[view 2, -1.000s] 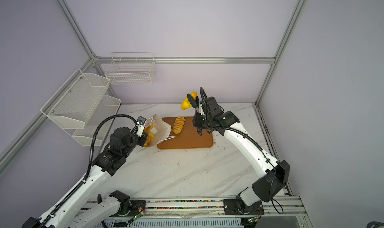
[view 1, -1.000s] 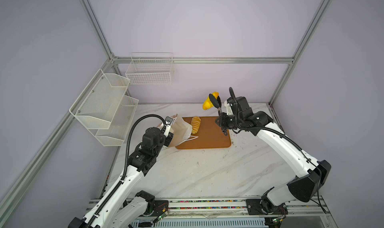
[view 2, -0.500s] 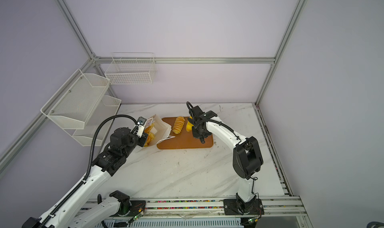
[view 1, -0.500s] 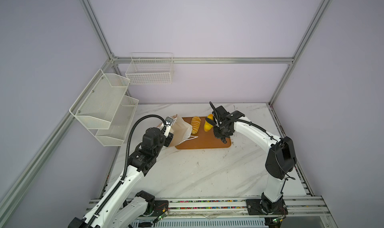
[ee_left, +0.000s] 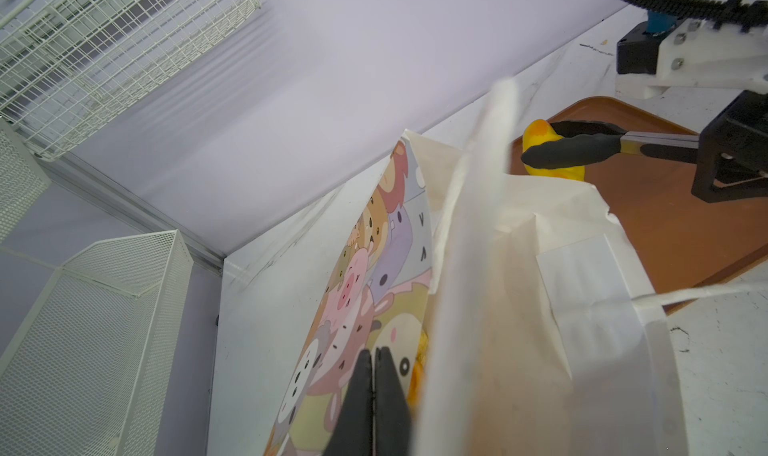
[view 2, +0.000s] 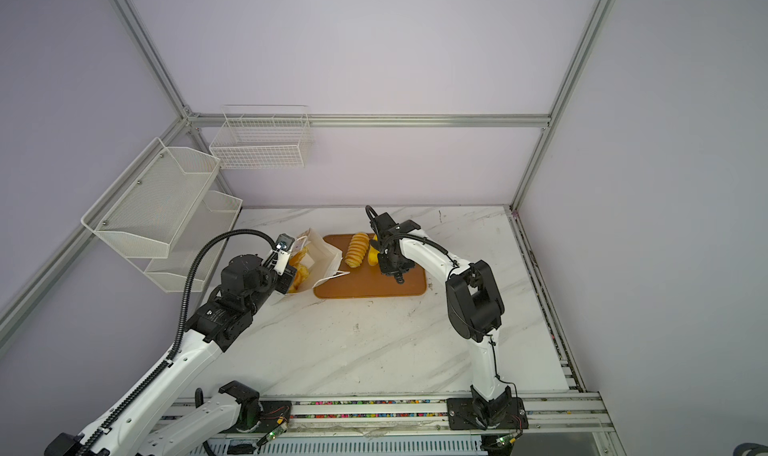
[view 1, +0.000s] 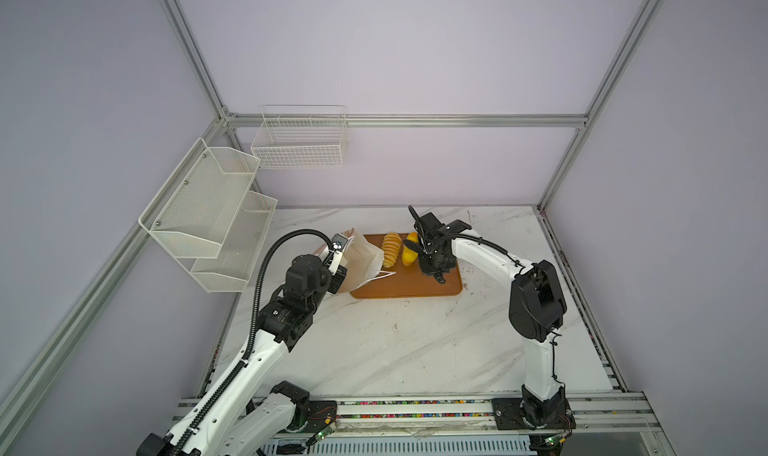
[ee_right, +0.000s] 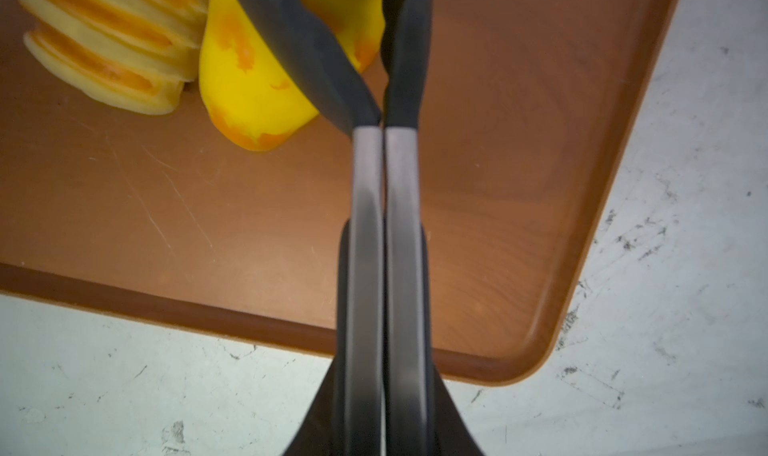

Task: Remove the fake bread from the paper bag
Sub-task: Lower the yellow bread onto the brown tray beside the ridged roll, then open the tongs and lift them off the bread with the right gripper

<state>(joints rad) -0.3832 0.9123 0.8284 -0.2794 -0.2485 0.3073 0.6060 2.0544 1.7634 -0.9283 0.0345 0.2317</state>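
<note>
Look at the right gripper [ee_right: 382, 291]: squeezed tight on the tongs [ee_right: 368, 183], which pinch a yellow bun [ee_right: 249, 92] over the tray [ee_right: 519, 192], just beside the ridged roll [ee_right: 108, 54]. Over on the left gripper [ee_left: 375, 375], it's clamped on the paper bag [ee_left: 519, 316] rim, with more bread [view 2: 300, 261] inside.

Fake bread [view 2: 299, 263] within the paper bag [view 2: 322, 256]: glimpsed through the mouth in a top view, with number and kinds masked by the bag's walls. Left claw [ee_left: 374, 360], at the bag's printed wall: cropped by the frame edge. Cord handle [ee_left: 486, 142] of the bag: blurred. Beside the bag, tongs [ee_right: 365, 192]: tips cropped. Yellow roll [ee_right: 249, 92]: partly covered by them. Ridged roll [ee_right: 104, 54]: cropped.
</note>
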